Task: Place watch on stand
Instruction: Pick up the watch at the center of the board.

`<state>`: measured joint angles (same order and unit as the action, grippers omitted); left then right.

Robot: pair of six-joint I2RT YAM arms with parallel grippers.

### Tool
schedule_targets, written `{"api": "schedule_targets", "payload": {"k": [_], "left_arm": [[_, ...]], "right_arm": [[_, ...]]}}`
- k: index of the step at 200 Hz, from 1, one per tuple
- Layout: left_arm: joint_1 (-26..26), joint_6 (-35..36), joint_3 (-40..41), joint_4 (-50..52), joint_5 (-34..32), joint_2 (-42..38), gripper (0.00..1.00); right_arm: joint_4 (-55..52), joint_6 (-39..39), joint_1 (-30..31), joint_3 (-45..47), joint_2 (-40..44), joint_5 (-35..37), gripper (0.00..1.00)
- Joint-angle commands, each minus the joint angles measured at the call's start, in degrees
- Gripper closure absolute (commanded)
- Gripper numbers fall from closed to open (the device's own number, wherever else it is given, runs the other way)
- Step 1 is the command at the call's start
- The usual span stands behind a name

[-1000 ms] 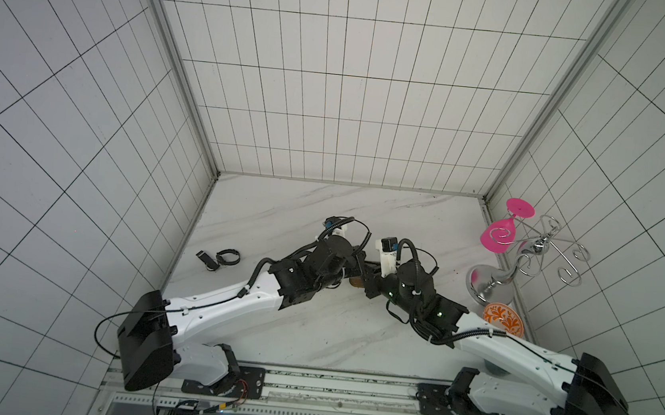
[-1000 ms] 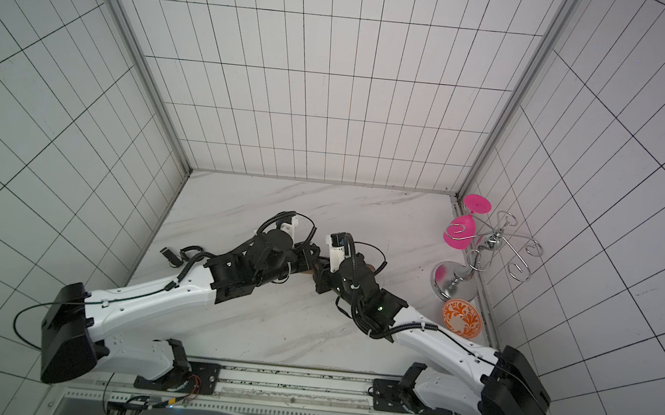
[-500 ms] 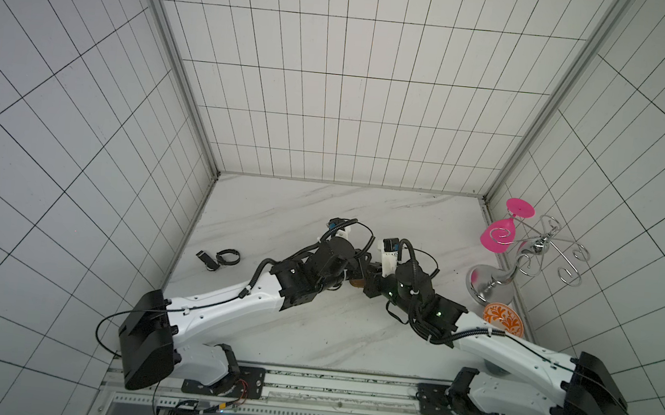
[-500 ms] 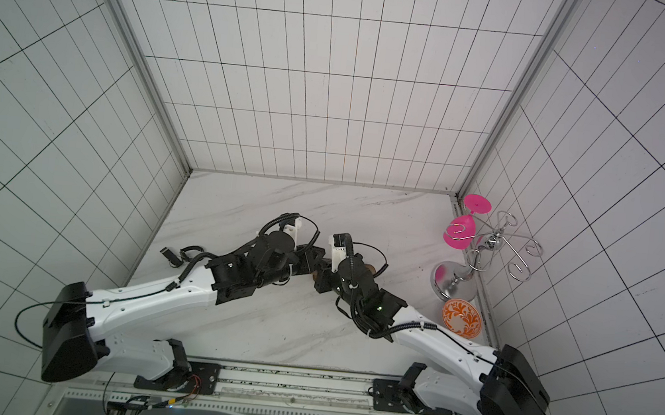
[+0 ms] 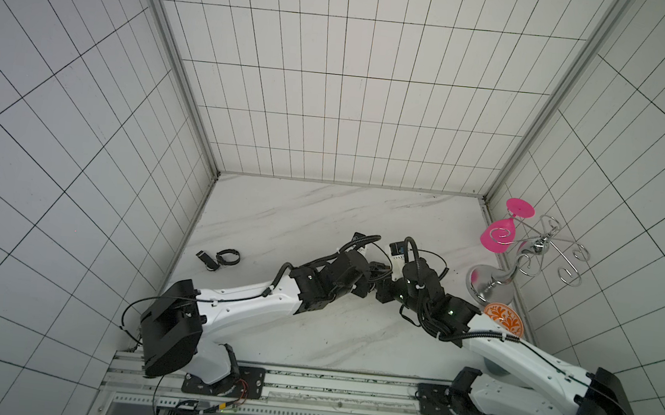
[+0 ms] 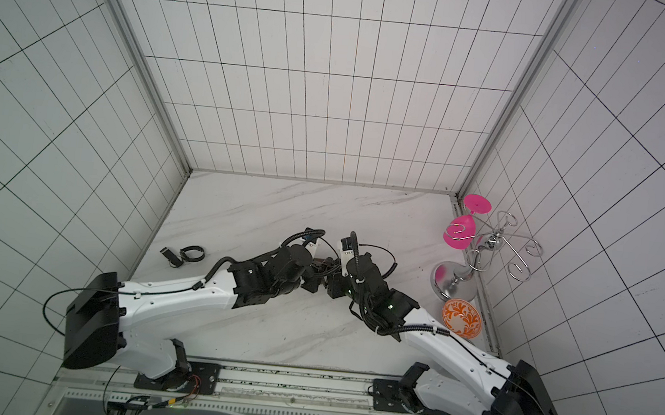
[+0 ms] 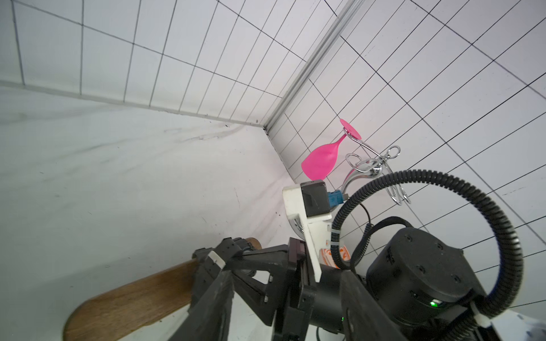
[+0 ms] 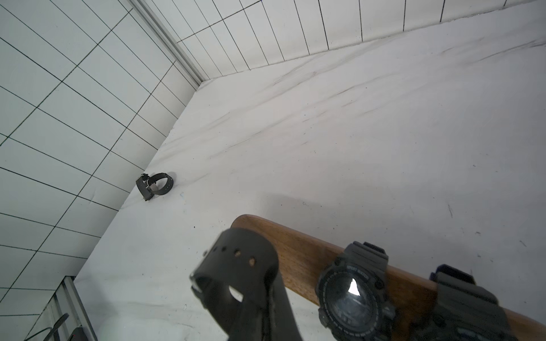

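Observation:
The wooden stand (image 8: 298, 251) lies under both wrists, so both top views hide most of it. Two black watches sit on its bar; the nearer one (image 8: 351, 292) has a round face. My right gripper (image 8: 267, 295) is shut on the looped strap of another black watch (image 8: 242, 265), which lies against the bar near its rounded end. In the left wrist view that strap (image 7: 212, 265) crosses the bar (image 7: 133, 301). My left gripper (image 7: 283, 280) is open, its fingers well apart on either side of the right gripper (image 7: 233, 257). In a top view the two grippers (image 5: 376, 271) (image 5: 385, 292) meet mid-table.
One more black watch (image 5: 228, 256) lies near the left wall beside a small black piece (image 5: 207, 261). By the right wall a silver wire rack (image 5: 534, 253) holds a hanging pink glass (image 5: 498, 237). An orange patterned bowl (image 5: 503, 318) sits in front of the rack.
My left gripper has opened. The right gripper has closed fully on the watch strap. Both arms have shifted to the right, the left more than the right.

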<state>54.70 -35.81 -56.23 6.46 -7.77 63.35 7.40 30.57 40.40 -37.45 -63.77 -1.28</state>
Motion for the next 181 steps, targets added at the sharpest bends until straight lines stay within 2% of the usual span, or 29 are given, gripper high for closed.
{"api": "schedule_targets", "payload": {"k": [1, 40, 61, 100, 181], "left_arm": [[0.0, 7.0, 0.3, 5.1, -5.2, 0.0, 0.43], [0.0, 9.8, 0.1, 9.1, -3.7, 4.0, 0.50], [0.4, 10.0, -0.3, 9.3, -1.8, 6.4, 0.52], [3.2, 11.4, -2.9, 9.3, -2.0, 10.6, 0.56], [3.3, 7.6, -2.5, 7.6, -1.3, 15.6, 0.63]], "right_arm": [[-2.9, -3.1, -0.5, -0.4, 1.9, 0.0, 1.00], [-6.2, -5.9, -0.4, -3.0, 2.6, 0.8, 1.00], [-8.2, -7.1, 0.9, -4.6, 2.1, 3.6, 1.00], [-10.0, -7.9, 2.9, -6.7, 0.9, 6.4, 1.00], [-9.1, -7.0, 4.0, -7.3, 1.6, 5.2, 1.00]]}}
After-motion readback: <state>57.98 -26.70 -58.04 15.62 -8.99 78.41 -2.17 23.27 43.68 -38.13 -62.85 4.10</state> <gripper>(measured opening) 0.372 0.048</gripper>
